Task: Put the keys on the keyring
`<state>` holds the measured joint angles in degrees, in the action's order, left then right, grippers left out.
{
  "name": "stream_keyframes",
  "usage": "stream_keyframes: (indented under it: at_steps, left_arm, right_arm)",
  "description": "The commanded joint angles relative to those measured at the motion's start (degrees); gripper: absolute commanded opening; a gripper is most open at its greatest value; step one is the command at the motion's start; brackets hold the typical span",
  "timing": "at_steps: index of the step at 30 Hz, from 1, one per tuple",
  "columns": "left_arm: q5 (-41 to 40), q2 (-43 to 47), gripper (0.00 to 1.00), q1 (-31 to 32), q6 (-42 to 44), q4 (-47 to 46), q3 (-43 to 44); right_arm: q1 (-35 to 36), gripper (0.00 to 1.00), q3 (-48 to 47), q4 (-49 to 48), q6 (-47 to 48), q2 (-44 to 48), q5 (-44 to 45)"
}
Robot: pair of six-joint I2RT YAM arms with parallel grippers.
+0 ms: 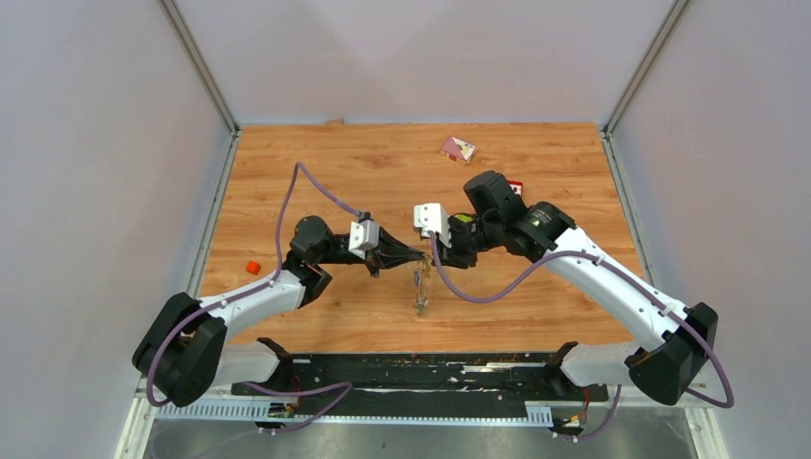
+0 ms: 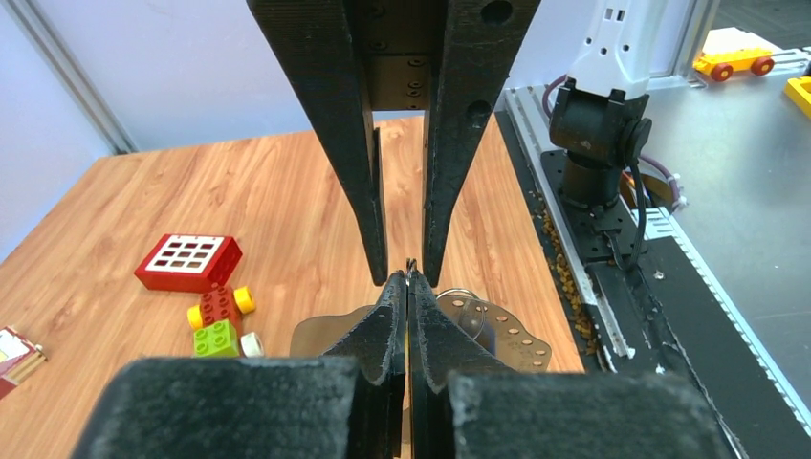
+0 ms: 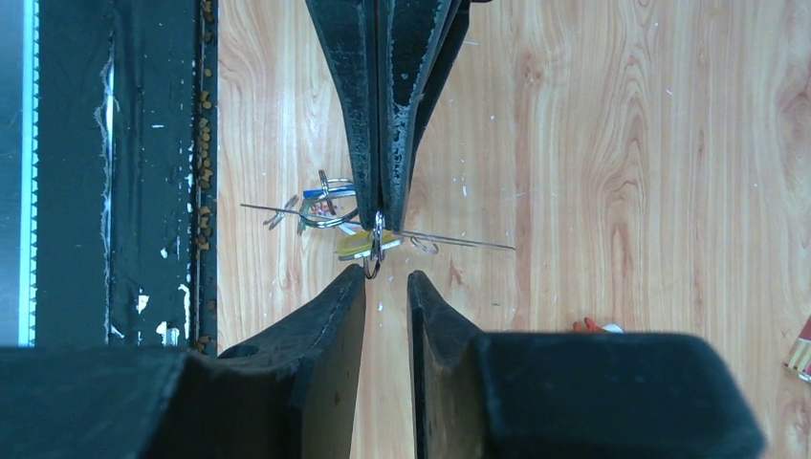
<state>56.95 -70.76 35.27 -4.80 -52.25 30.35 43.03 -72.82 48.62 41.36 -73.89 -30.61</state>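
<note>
The keyring (image 2: 499, 335), a wide flat grey loop with holes along its rim, hangs under my left gripper (image 2: 408, 279), which is shut on its thin wire top. In the right wrist view the keyring (image 3: 459, 242) appears edge-on as a thin line. A key with a yellow tag (image 3: 356, 247) hangs at the pinched spot, with small wire loops and a blue bit (image 3: 320, 193) beside it. My right gripper (image 3: 387, 275) faces the left fingertips (image 3: 378, 215), open, with nothing between its jaws. In the top view the bunch (image 1: 421, 292) dangles between the left gripper (image 1: 419, 256) and right gripper (image 1: 433, 254).
A red block with a white grid (image 2: 188, 261) and a green, yellow and red toy car (image 2: 220, 317) lie on the table beyond the grippers. A pink card (image 1: 457, 148) lies at the back. A small orange piece (image 1: 252, 267) sits at the left. The black base rail (image 1: 421, 375) runs along the near edge.
</note>
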Motion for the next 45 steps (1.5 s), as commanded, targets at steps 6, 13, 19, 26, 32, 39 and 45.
stream_keyframes:
  at_steps: [6,13,19,26,32,39,45]
  left_arm:
    - [0.9,1.2,0.00,0.3,-0.7,-4.6,0.1]
    - [2.8,1.5,0.00,0.2,-3.5,-10.0,-1.0]
    - [4.4,2.3,0.00,0.2,-6.1,-14.2,-1.6]
    - [5.1,1.8,0.00,0.2,-8.1,-17.4,-2.2]
    - [5.4,2.0,0.00,0.2,-8.3,-17.8,-2.6]
    - [5.5,1.6,0.00,0.2,-8.5,-18.1,-2.6]
    - [4.9,1.8,0.00,0.2,-8.1,-17.3,-2.5]
  right_arm:
    - [-0.3,0.15,0.1,-3.3,-0.5,0.6,-5.4]
    - [-0.3,0.03,1.5,-3.7,0.4,0.2,-5.8]
    - [-0.4,0.02,2.7,-4.6,0.9,1.3,-7.5]
    - [-0.4,0.08,3.0,-4.6,1.8,1.2,-10.5]
    - [-0.5,0.14,4.8,-7.1,1.6,2.8,-9.8]
    - [-1.1,0.13,5.1,-7.6,1.2,4.2,-11.3]
    - [-1.4,0.18,5.0,-6.1,2.7,5.7,-11.8]
